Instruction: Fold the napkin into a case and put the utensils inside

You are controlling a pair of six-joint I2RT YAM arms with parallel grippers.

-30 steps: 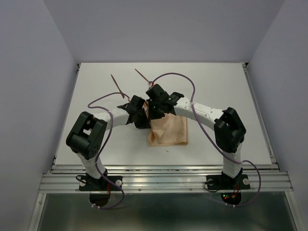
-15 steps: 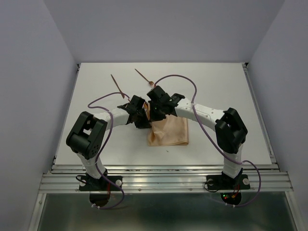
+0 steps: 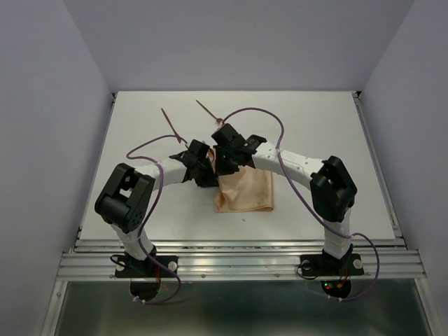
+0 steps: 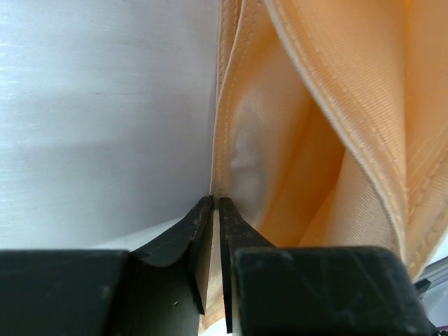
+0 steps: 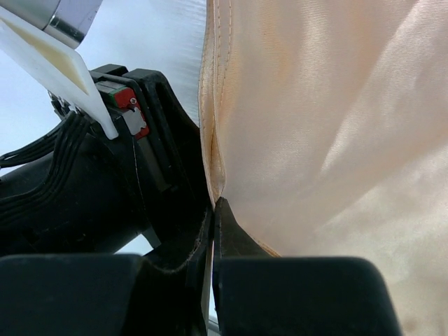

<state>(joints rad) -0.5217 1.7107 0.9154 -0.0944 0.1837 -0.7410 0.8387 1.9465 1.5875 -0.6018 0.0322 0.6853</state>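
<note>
Folding stage: the napkin (image 3: 243, 192) lies part-folded at mid-worktop (image 3: 322, 133), its far left edge pinched in the nearly closed left jaws and the fully closed right jaws; next, both must likely carry that edge across together, the 2 utensils (image 3: 170, 123) lying beyond.

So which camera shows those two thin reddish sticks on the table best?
The top external view: both utensils lie in plain sight on the table, beyond the napkin. The two wrist views show nothing of them, just napkin cloth close up and, in the right one, the other arm's black gripper.
</note>
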